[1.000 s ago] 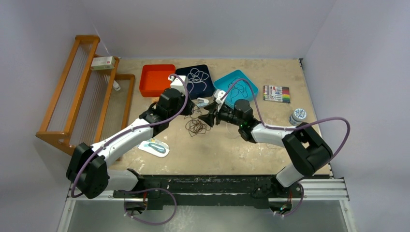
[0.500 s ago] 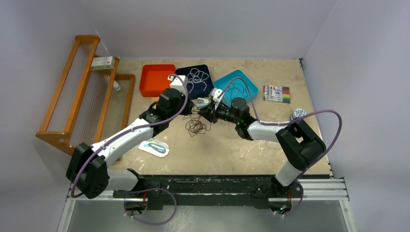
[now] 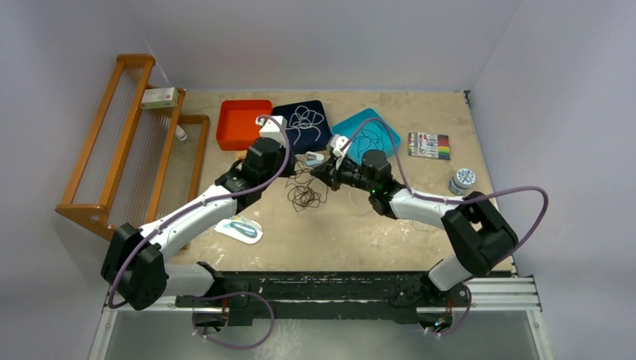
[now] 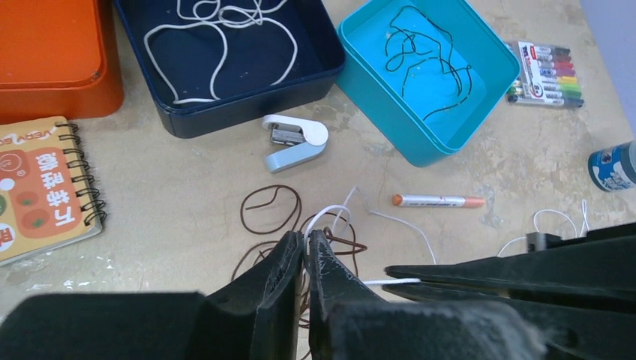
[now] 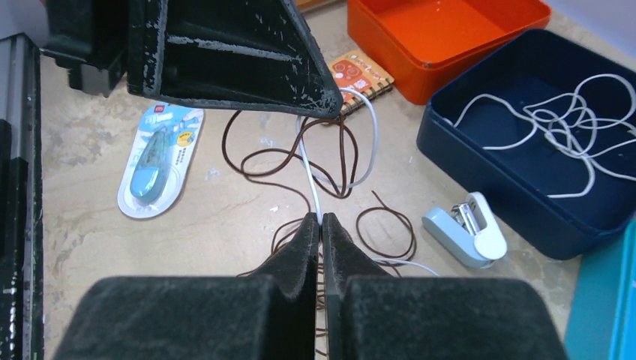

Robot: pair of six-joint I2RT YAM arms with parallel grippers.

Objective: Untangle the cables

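Top view: right claw (image 3: 318,166), spread a second ago, is now clenched at the far edge of the brown cables (image 3: 304,196) mid-surface (image 3: 352,232), close beside the left claw (image 3: 295,166).
Left wrist: left claw pinches a white cable (image 4: 324,215). A notebook (image 4: 41,184) lies at left, its Chinese print not legible.
Right wrist: right claw grips the same white cable above the brown cables.
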